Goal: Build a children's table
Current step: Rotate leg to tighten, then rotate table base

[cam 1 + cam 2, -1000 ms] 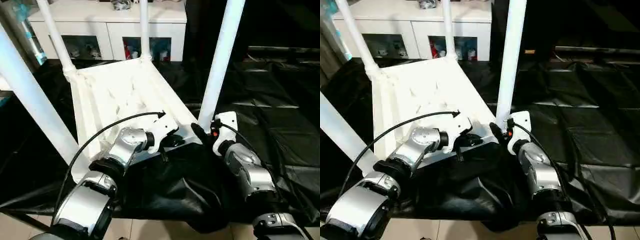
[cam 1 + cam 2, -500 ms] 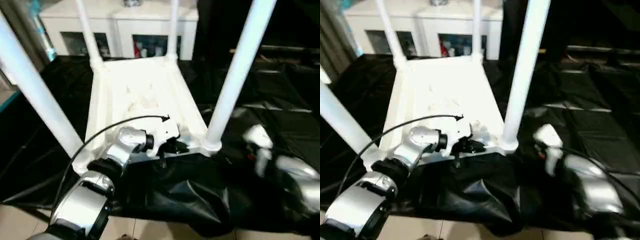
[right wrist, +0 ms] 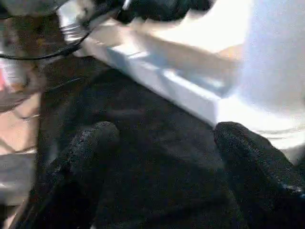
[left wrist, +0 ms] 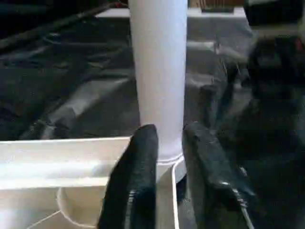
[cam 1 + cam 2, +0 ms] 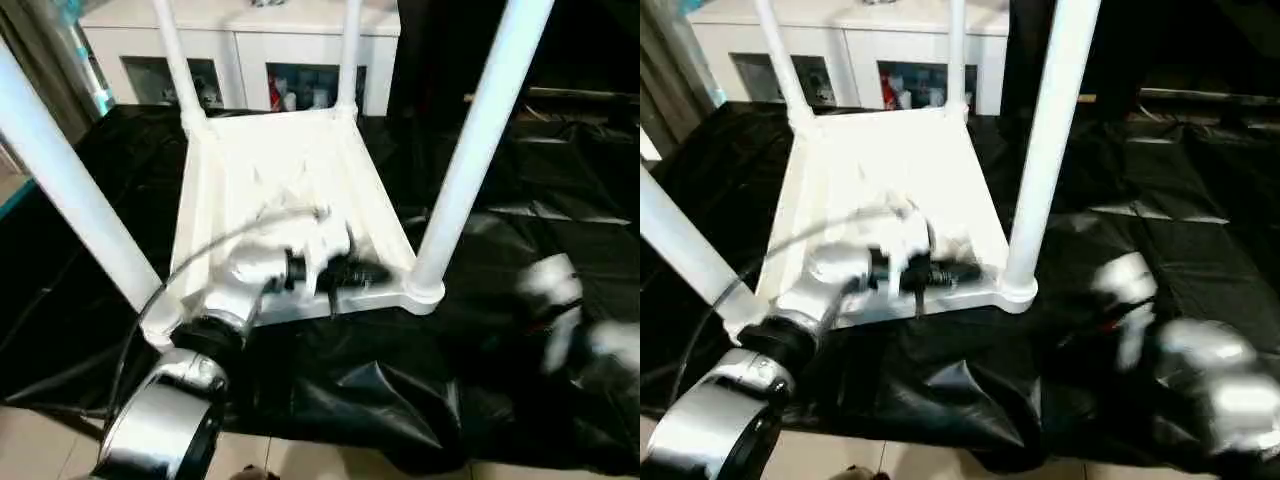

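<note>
The children's table [image 5: 285,165] lies upside down on a black sheet, all white, with its ribbed underside facing up. Four round legs stand in its corner sockets, the near right leg [image 5: 478,140] tallest in view. My left gripper [image 5: 372,272] hovers over the top's near rim, pointing at that leg's socket. In the left wrist view its fingers [image 4: 143,162] stand slightly apart with nothing between them, the leg [image 4: 159,71] just beyond. My right gripper [image 3: 167,131] is open over the sheet, facing the same corner socket [image 3: 267,95], and shows blurred at the right [image 5: 555,300].
The black sheet [image 5: 520,200] covers the work surface around the table, wrinkled at the front. A white cabinet [image 5: 240,40] with glass doors stands behind the table. Pale floor tiles [image 5: 40,440] show at the near left.
My right gripper has drawn back from the near right leg, off to the right. My left gripper's fingers have parted a little. The camera has shifted too.
</note>
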Tool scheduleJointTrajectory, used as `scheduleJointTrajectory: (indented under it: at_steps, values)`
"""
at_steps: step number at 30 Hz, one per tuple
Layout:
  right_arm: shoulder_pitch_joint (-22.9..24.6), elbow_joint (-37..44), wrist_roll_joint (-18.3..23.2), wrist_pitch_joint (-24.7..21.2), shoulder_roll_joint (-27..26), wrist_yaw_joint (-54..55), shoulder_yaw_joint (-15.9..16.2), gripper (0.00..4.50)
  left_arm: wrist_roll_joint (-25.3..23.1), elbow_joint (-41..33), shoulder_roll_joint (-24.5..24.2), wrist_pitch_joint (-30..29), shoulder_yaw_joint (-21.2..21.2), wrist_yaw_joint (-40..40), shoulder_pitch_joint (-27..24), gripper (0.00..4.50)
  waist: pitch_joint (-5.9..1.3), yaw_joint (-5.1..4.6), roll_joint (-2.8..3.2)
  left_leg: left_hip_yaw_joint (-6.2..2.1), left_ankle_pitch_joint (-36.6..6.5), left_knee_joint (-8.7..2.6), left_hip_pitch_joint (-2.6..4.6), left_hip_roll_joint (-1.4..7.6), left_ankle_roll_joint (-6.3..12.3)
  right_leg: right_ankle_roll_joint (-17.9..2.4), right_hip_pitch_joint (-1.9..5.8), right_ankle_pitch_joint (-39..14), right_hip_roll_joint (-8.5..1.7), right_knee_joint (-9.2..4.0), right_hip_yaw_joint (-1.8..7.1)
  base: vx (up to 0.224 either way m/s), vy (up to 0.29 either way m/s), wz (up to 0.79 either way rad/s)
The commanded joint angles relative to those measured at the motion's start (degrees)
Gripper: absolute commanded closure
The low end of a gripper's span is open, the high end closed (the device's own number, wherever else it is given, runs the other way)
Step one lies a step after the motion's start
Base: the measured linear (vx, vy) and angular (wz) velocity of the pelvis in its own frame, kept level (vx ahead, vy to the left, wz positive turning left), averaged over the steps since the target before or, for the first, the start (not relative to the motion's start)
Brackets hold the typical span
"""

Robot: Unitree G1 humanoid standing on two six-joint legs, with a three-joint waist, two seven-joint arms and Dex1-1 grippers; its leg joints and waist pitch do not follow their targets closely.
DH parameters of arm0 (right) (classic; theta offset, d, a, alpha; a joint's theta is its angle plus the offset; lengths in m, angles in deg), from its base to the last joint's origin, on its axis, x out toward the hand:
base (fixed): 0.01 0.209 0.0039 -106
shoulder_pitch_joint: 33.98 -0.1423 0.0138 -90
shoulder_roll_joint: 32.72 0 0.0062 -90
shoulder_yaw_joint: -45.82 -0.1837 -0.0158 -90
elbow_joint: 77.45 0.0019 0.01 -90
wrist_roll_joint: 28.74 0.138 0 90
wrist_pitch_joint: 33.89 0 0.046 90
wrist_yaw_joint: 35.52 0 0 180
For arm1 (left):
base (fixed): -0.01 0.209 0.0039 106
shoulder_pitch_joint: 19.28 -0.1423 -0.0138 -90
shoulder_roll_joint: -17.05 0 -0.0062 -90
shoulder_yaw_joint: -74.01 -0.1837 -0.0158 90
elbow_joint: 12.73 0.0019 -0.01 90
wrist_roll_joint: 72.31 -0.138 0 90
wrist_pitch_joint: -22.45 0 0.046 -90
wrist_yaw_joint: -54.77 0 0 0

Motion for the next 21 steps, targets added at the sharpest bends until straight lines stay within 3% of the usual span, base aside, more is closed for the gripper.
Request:
scheduleJointTrajectory:
  at_steps: [1,2,3,4,5,6,7,8,9,10,13,14,16,17,20,21]
  values:
    - [-0.11,1.8,0.73,-0.94,0.23,0.24,0.16,0.82,0.62,-3.22,-1.03,-3.31,0.51,0.73,-1.63,3.22,-3.41,0.15,-1.76,-0.99,-10.2,-3.6,1.09,2.76,7.39,-14.15,2.51,-8.18,-2.41,-3.65,1.66,0.0,0.0,0.0]
    - [-0.1,2.25,0.86,-1.52,-0.46,0.94,0.73,0.82,-0.32,-9.75,-2.17,-6.76,1.06,4.24,-5.5,3.1,-3.38,0.01,-2.42,-0.93,-11.06,-3.66,1.19,2.82,6.61,-13.42,2.42,-10.01,-2.34,-3.79,1.75,0.0,0.0,0.0]
    - [-0.09,2.4,0.9,-1.72,-0.67,1.16,0.86,0.82,-0.46,-11.83,-2.51,-8.0,1.22,5.17,-6.75,3.02,-3.39,0.11,-2.35,-1.27,-10.96,-3.9,1.03,3.03,6.05,-12.66,2.59,-11.09,-2.73,-3.55,1.85,0.0,0.0,0.0]
    - [-0.29,2.34,0.75,-1.72,-1.25,1.79,0.97,0.82,-0.74,-15.75,-3.29,-9.97,1.47,6.45,-9.25,3.02,-3.08,-0.15,-2.34,-1.15,-11.57,-3.95,0.93,2.75,6.0,-12.09,2.27,-12.57,-2.5,-4.02,1.88,0.0,0.0,0.0]
    - [-0.33,2.33,0.72,-1.74,-1.33,1.88,0.97,0.82,-0.75,-16.16,-3.38,-10.14,1.5,6.54,-9.51,2.92,-3.11,-0.13,-2.4,-1.21,-12.3,-4.01,1.23,2.86,5.1,-11.36,2.1,-14.44,-2.65,-4.2,2.01,0.0,0.0,0.0]
    - [-1.51,1.6,-0.15,-1.33,-3.23,3.87,1.12,0.82,-0.08,-24.66,-5.35,-14.78,2.18,7.32,-14.99,2.78,-3.02,-0.14,-2.45,-1.12,-12.81,-4.1,1.32,2.78,4.61,-10.89,1.92,-15.71,-2.45,-4.45,2.01,0.0,0.0,0.0]
    - [-1.78,1.34,-0.34,-1.22,-3.57,4.32,1.12,0.82,0.18,-25.99,-5.63,-15.78,2.3,7.39,-15.79,2.63,-3.04,-0.24,-2.73,-1.49,-12.5,-4.53,1.23,3.24,3.54,-11.08,2.13,-14.49,-2.71,-3.94,2.05,0.0,0.0,0.0]
    - [-3.67,-0.53,-1.39,-0.7,-5.76,6.95,1.21,0.82,2.3,-34.7,-7.41,-22.68,3.2,7.81,-20.96,2.6,-3.12,-0.4,-2.74,-1.4,-12.94,-4.53,1.55,3.22,2.67,-10.96,1.87,-14.24,-2.4,-3.76,2.03,0.0,0.0,0.0]
    - [-4.52,-1.55,-2.02,0.05,-6.5,7.92,1.45,0.82,3.43,-38.74,-8.18,-25.94,3.35,8.03,-23.28,2.6,-2.99,-0.79,-3.15,-1.28,-11.82,-4.59,1.4,3.07,2.43,-11.58,1.8,-12.16,-2.17,-3.64,2.09,0.0,0.0,0.0]
    - [-5.26,-2.61,-2.8,0.89,-7.13,9.16,1.53,0.82,3.95,-41.02,-8.73,-27.53,3.32,8.02,-24.79,2.4,-2.98,-0.81,-2.88,-1.26,-11.93,-4.64,1.63,3.14,2.06,-12.04,1.71,-11.51,-2.12,-3.48,2.08,0.0,0.0,0.0]
    - [-7.62,-5.87,-5.06,3.07,-8.93,13.18,1.68,0.82,5.08,-47.56,-10.26,-31.83,3.36,8.59,-29.56,2.2,-2.52,-0.7,-3.06,-0.88,-13.56,-4.62,1.96,2.8,1.23,-11.63,1.32,-12.4,-1.79,-3.98,2.32,0.0,0.0,0.0]
    - [-8.86,-7.5,-5.67,3.62,-9.87,14.98,1.45,0.82,5.35,-49.92,-10.83,-33.26,3.72,8.95,-31.78,2.17,-2.13,-0.86,-3.75,-1.02,-13.82,-4.93,1.41,2.77,0.85,-11.02,1.55,-13.33,-1.94,-3.89,2.32,0.0,0.0,0.0]
    - [-10.55,-9.57,-6.46,4.02,-11.01,17.54,1.1,0.82,5.81,-53.67,-11.91,-35.31,4.45,10.32,-35.13,2.04,-1.79,-1.17,-3.99,-0.98,-15.49,-5.0,1.56,2.69,0.1,-9.56,1.25,-16.7,-1.93,-4.24,2.48,0.0,0.0,0.0]
    - [-11.5,-10.9,-7.43,4.71,-11.56,19.4,0.96,0.82,6.13,-56.18,-12.52,-36.8,5.39,11.59,-37.19,1.9,-1.76,-1.3,-3.78,-1.03,-16.58,-5.05,1.69,2.63,-0.38,-8.6,1.2,-18.55,-1.86,-4.45,2.59,0.0,0.0,0.0]
    - [-12.69,-13.0,-8.86,6.03,-12.29,21.94,0.58,0.82,7.15,-59.27,-13.69,-39.13,6.53,11.94,-39.27,1.73,-1.58,-1.7,-3.76,-1.13,-17.47,-5.22,1.84,2.52,-1.6,-7.91,0.99,-17.86,-1.5,-4.47,2.63,0.0,0.0,0.0]
    - [-14.71,-16.62,-10.64,7.86,-13.33,25.99,0.09,0.82,8.74,-62.27,-15.87,-42.13,8.26,11.27,-41.45,1.67,-1.49,-1.89,-4.18,-1.05,-17.55,-5.18,1.89,2.53,-1.76,-7.79,0.9,-16.74,-1.32,-4.42,2.67,0.0,0.0,0.0]
